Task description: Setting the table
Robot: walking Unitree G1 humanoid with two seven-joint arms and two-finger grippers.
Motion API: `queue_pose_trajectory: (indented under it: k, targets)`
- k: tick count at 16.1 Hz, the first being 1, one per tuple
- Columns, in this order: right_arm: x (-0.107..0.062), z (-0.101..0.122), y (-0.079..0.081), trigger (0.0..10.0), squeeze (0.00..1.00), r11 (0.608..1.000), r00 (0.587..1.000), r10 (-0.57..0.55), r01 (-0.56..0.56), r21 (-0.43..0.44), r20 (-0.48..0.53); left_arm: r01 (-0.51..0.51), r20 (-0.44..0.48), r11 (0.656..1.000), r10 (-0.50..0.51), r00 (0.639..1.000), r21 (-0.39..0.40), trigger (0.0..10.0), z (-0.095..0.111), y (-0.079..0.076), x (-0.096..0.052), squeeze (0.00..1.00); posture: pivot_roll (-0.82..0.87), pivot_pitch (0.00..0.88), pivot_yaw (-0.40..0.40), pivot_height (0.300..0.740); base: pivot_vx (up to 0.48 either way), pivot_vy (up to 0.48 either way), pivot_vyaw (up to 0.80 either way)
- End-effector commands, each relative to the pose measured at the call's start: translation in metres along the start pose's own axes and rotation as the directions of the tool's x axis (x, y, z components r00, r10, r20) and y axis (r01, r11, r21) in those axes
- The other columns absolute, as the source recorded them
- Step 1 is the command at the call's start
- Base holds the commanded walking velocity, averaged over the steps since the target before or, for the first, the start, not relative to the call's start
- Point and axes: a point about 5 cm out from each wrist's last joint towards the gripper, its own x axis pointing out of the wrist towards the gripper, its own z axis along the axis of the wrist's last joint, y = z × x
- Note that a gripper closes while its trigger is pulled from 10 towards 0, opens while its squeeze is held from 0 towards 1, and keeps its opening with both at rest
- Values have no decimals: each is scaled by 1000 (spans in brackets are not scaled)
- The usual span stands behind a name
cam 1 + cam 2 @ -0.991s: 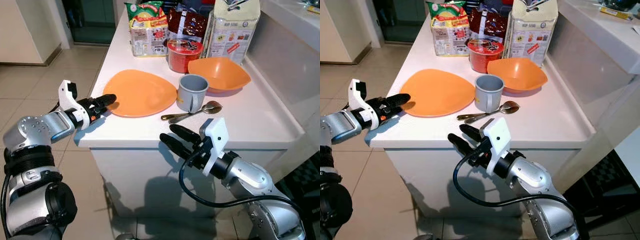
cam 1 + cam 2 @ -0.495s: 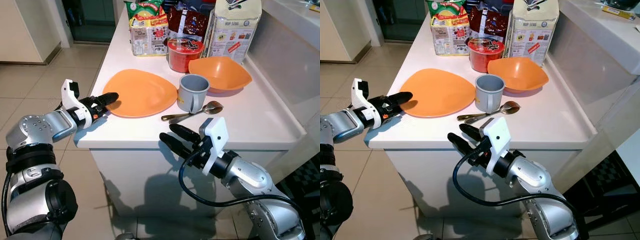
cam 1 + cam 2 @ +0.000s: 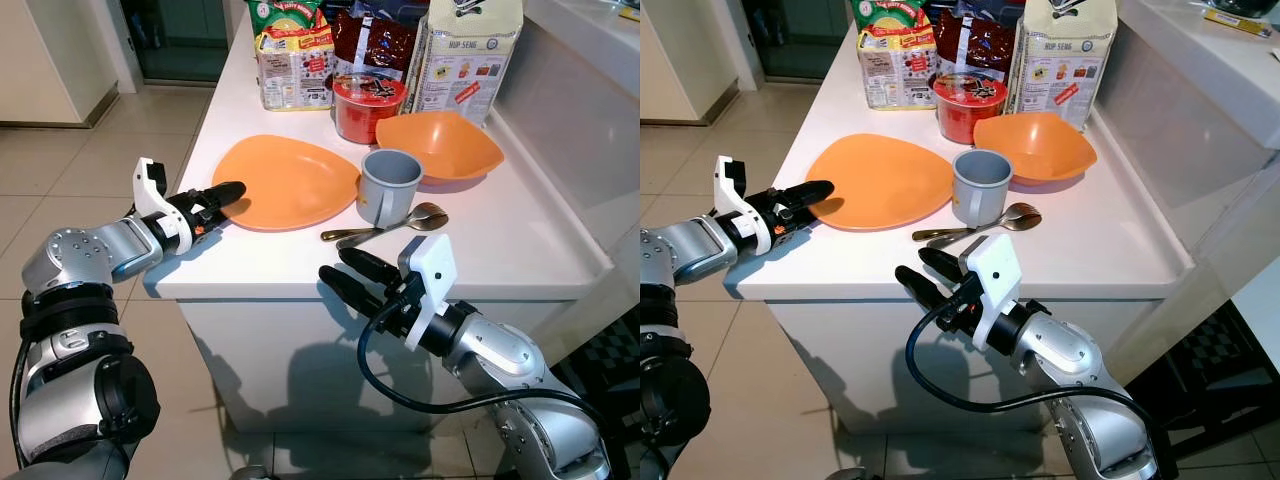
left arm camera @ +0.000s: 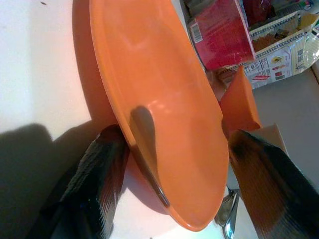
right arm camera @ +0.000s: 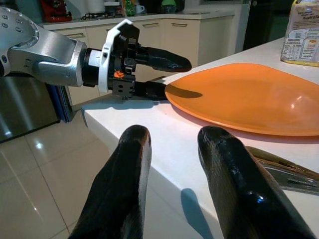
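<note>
Orange plate point(image 3: 287, 182) lying flat near the left edge of the white counter point(image 3: 480, 250), toward the front left corner, with a grey mug point(image 3: 385, 186) just beside it and an orange bowl point(image 3: 440, 145) further right; two spoons point(image 3: 385, 225) lying in front of the mug, packets and a red tub at the back edge. Left gripper point(image 3: 222, 195) at the plate's near rim, fingers parted, one above the rim and one below it at counter level, not yet closed on it. Right gripper point(image 3: 350, 277) held in front of the counter's front edge, fingers apart, holding nothing. Likely a stiff, light, smooth plastic plate: probably slippery at the thin rim, so best pinched well in over the rim and kept level. Little risk of breaking, more of sliding out.
</note>
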Motion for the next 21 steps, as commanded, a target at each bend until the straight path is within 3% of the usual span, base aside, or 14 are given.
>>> queue_pose_trajectory:
  k: [1, 2, 3, 4, 21]
  targets:
    - [0, 3, -3, 10000, 0, 1000, 1000, 1, -1, -6, 7, 12, -23, 1000, -12, 1000, 13, 7490, -2, -5, 6, 0, 15, 0, -9, 740, 0, 0, 0]
    - [0, 3, -3, 10000, 0, 1000, 1000, 1, -1, -7, 7, -8, -34, 1000, 9, 999, 26, 4784, -4, -3, 7, 0, 15, 0, -9, 740, 0, 0, 0]
    - [0, 3, -3, 10000, 0, 1000, 1000, 1, -1, -7, 7, -14, -38, 999, 15, 999, 28, 1294, -5, -2, 7, 0, 15, 0, -9, 740, 0, 0, 0]
    - [1, 3, -3, 10000, 0, 1000, 1000, 1, -1, -7, 8, -19, -41, 1000, 20, 999, 24, 0, -6, -1, 8, 0, 15, 0, -9, 740, 0, 0, 0]
    - [4, 3, -4, 10000, 0, 1000, 1000, -1, 1, -11, 15, -53, -36, 998, 54, 998, 39, 0, -3, 4, 6, 0, 19, 0, -6, 740, 0, 0, 0]
